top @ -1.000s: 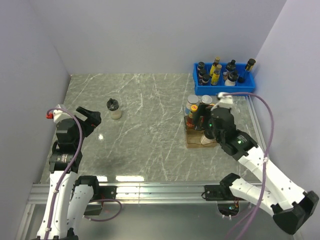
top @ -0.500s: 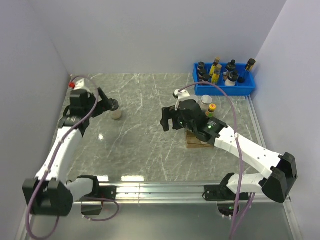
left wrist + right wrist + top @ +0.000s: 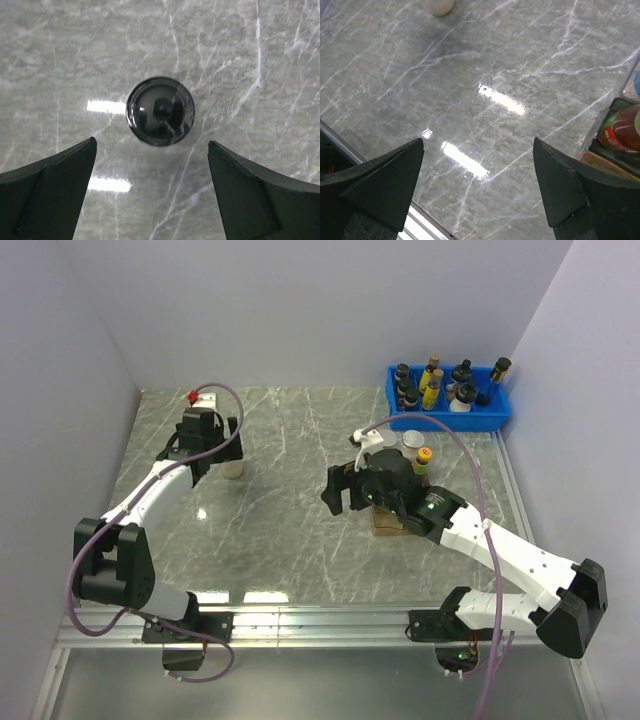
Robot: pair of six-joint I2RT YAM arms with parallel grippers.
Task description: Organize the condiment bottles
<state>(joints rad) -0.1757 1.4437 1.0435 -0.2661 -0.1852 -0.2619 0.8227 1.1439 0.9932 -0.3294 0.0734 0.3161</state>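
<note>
Left claw (image 3: pixel 151 145) open, black-capped little bottle (image 3: pixel 160 111) centred just beyond its tips, right claw (image 3: pixel 479 142) open

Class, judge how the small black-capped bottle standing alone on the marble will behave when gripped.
The black-capped bottle looks small, so probably light. Its glossy round cap may slip in the open left hand. Upright on the smooth marble table, it could tip or slide if nudged off-centre.

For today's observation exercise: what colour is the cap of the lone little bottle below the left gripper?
Glossy black; the cap shows best in the left wrist view, seen from above.
</note>
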